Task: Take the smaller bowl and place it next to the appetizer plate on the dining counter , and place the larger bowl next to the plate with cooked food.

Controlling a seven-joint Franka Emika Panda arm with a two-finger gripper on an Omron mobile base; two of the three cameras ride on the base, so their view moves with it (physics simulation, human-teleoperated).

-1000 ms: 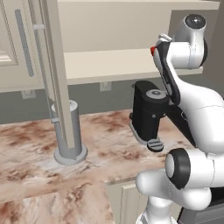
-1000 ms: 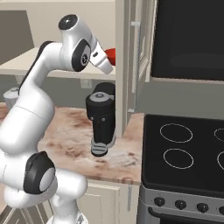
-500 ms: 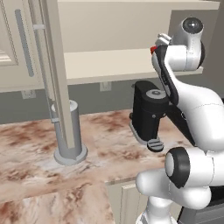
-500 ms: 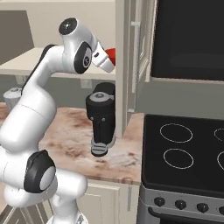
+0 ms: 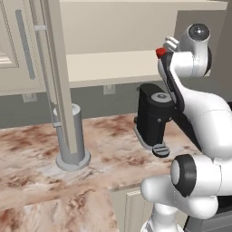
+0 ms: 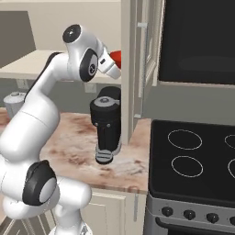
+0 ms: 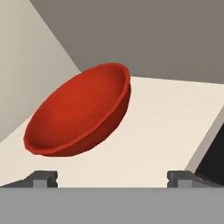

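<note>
From my hand camera, my two fingertips (image 7: 45, 178) sit far apart at the bottom of the view, so my jaws stand wide and hold nothing. The smaller bowl (image 7: 81, 117) lies ahead of my gripper (image 7: 113, 179), above the gap between the tips and a little toward the left one. It does not touch either tip. It appears tilted in this view, its open side facing up and toward me, its glossy red-orange inside plainly visible. It rests on a pale cream shelf (image 7: 166, 131) inside an upper cabinet, with a plain wall rising behind it and another to the left.

In the left base view, a bit of the red bowl (image 5: 160, 52) peeks out beside my upper arm, at the level of the cream shelf (image 5: 108, 68). In the right base view, it (image 6: 116, 58) shows just past my wrist, next to the open cabinet door (image 6: 130, 69).

Below me a black coffee machine (image 5: 154, 115) stands on the veined marble worktop (image 5: 45, 163), and a grey cylinder (image 5: 72, 140) stands further left on the same top. A black stove (image 6: 193, 174) with ring burners sits beside the worktop on the right.

I can read no brand, label or writing on the bowl, the coffee machine or the stove.
</note>
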